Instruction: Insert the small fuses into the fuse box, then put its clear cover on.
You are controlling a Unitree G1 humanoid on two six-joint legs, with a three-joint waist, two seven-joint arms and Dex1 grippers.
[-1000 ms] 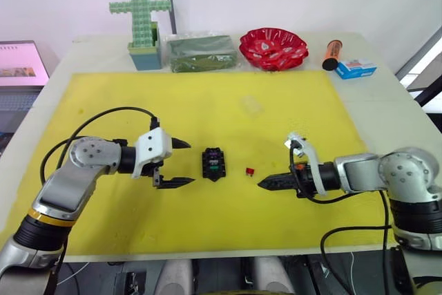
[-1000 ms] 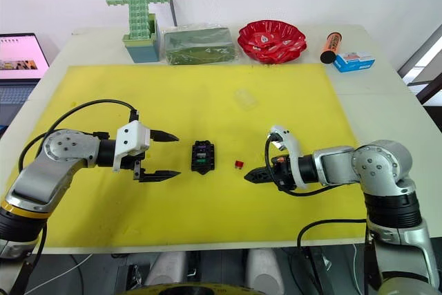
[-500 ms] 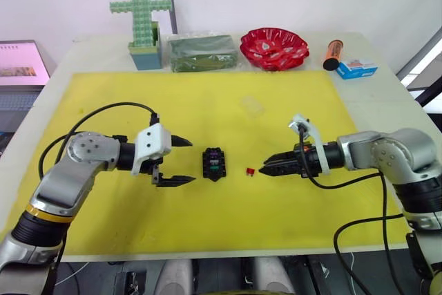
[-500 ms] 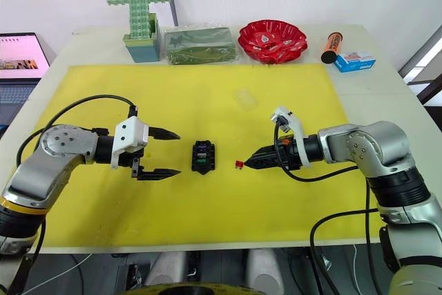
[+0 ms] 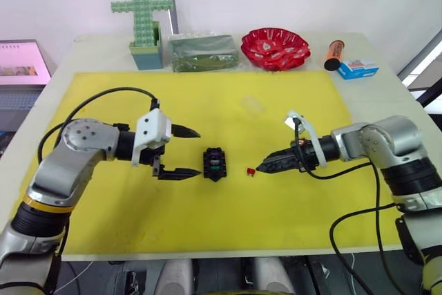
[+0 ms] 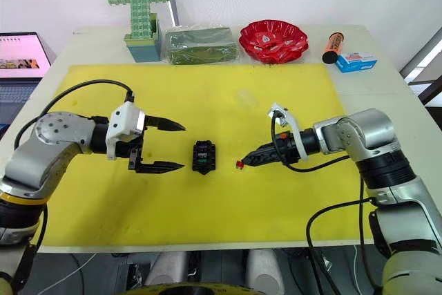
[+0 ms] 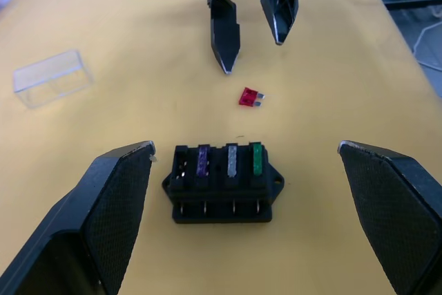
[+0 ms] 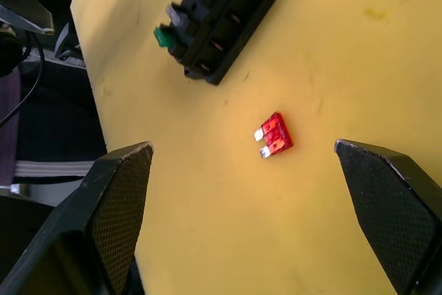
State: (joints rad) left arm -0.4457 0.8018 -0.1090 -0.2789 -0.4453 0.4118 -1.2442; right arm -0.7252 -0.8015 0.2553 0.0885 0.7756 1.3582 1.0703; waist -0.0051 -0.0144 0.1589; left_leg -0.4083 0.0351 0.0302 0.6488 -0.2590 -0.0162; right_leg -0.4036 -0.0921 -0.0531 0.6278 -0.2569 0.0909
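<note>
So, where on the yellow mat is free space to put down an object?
Free: the yellow mat between the clear cover and the back-row items, and its near strip. Crowded: the centre, where left gripper, fuse box, red fuse and right gripper line up.

The fuse box [image 7: 222,182] holds purple, grey and green fuses; the red fuse [image 7: 249,97] lies loose beyond it, below the right gripper [image 7: 252,31].
</note>
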